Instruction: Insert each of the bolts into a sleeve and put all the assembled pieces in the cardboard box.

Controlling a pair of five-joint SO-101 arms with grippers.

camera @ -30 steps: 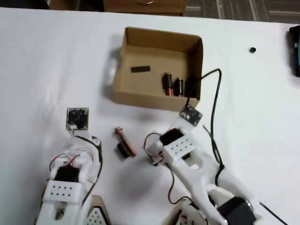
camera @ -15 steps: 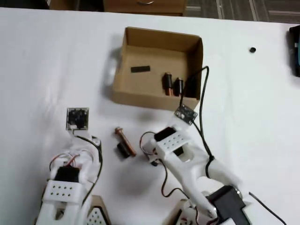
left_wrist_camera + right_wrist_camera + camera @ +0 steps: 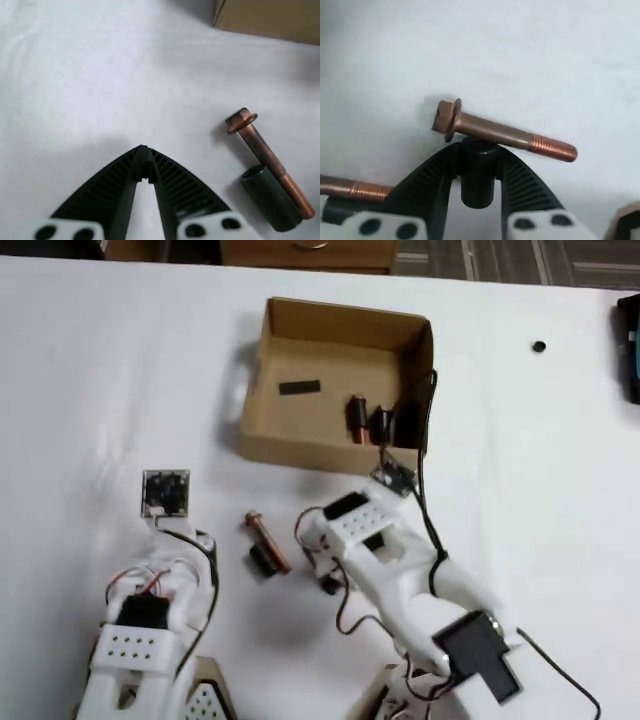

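Right gripper [image 3: 477, 150]: the jaws are clamped on a black sleeve [image 3: 477, 180], parted only by the sleeve's width. The sleeve stands between the ribbed fingers [image 3: 517, 182] with its open end facing outward. That end lies against, or just short of, the shank of a copper bolt [image 3: 502, 131], directly behind the flanged head; contact cannot be confirmed. This bolt lies flat on the white tabletop [image 3: 100, 370].

Left gripper [image 3: 144, 150]: the fingertips meet at the tip, leaving only a thin slit behind them. Nothing is held. It hangs over bare tabletop near the near left corner.

Loose parts: a second bolt [image 3: 266, 540] and a second sleeve [image 3: 262, 559] lie on the tabletop between the two arms, toward the near edge. The second sleeve lies alongside the threaded end of the second bolt, touching it, and the bolt is not inserted.

Cardboard box [image 3: 300, 450]: located at the middle of the tabletop, toward the far edge. Two assembled pieces [image 3: 356, 418] lie side by side on the box floor near its right wall.
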